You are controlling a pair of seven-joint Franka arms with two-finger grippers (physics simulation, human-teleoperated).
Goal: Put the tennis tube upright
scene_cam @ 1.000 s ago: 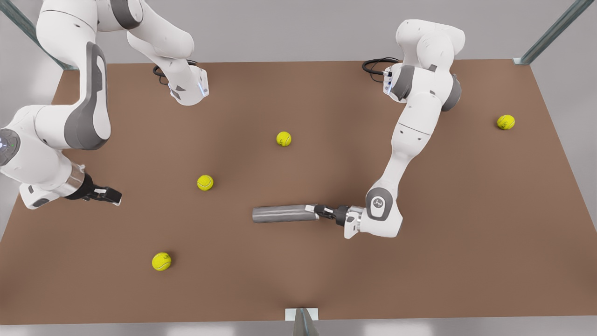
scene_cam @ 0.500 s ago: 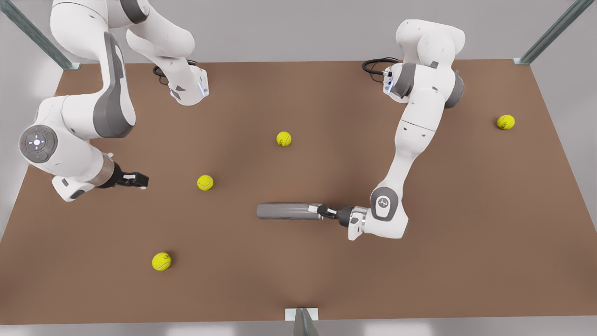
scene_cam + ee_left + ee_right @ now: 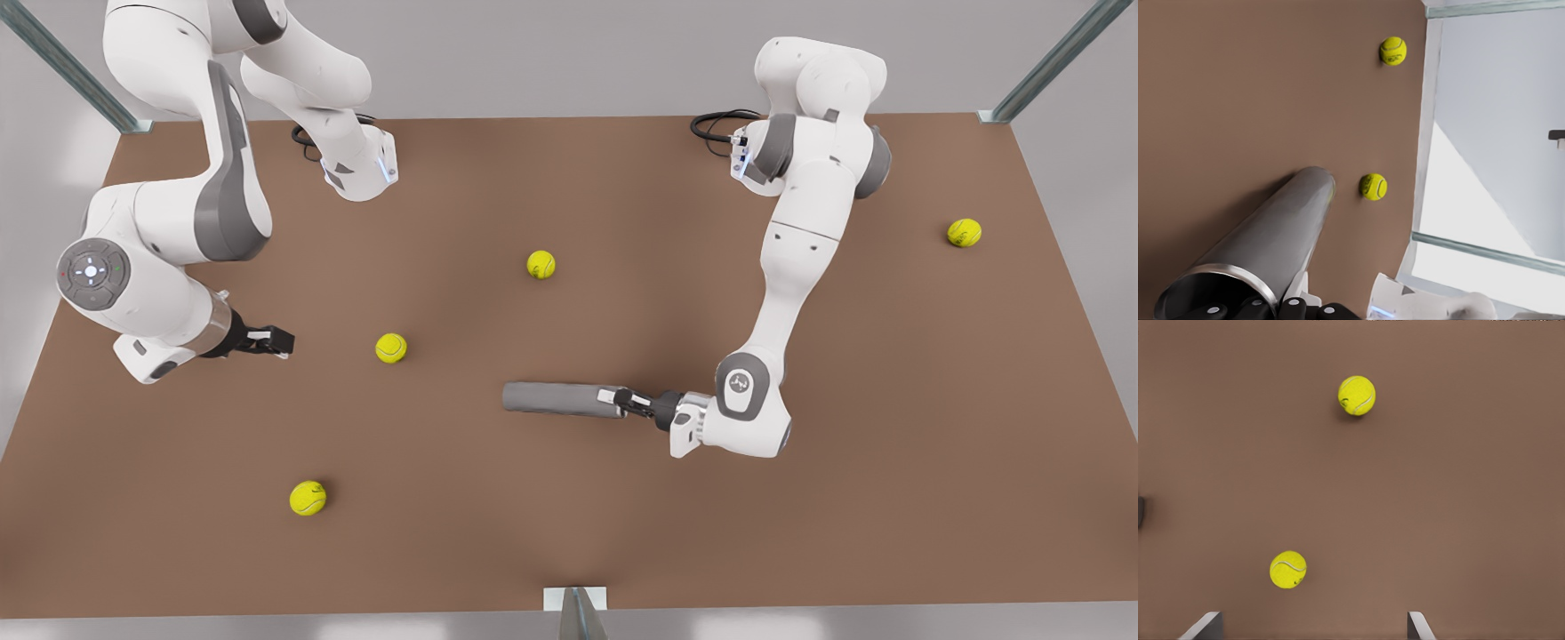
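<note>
The left jaws are clamped on one end of the tennis tube [image 3: 556, 398], pinching its thin rim; in the left wrist view one finger sits inside the open mouth and the grey wall [image 3: 1265, 247] runs away from the camera. The tube is held on its side above the brown bench [image 3: 622, 533], a little toward the front view's right of the middle. From the jaws it stretches toward 9 o'clock in the front view. The left arm [image 3: 791, 267] reaches down to it from its base at the bench's back edge.

The right jaws stand open, their two fingertips [image 3: 1205, 627] well apart, low over the bench at the front view's left. They face 3 o'clock, toward the nearest tennis ball [image 3: 391, 348], and are apart from it.

Seen from the tube, a second tennis ball [image 3: 540, 264] lies at 12 o'clock. A third tennis ball [image 3: 308, 498] lies at about 6 o'clock from the right jaws. A fourth tennis ball [image 3: 965, 232] lies well off, at about 2 o'clock from the left jaws.
</note>
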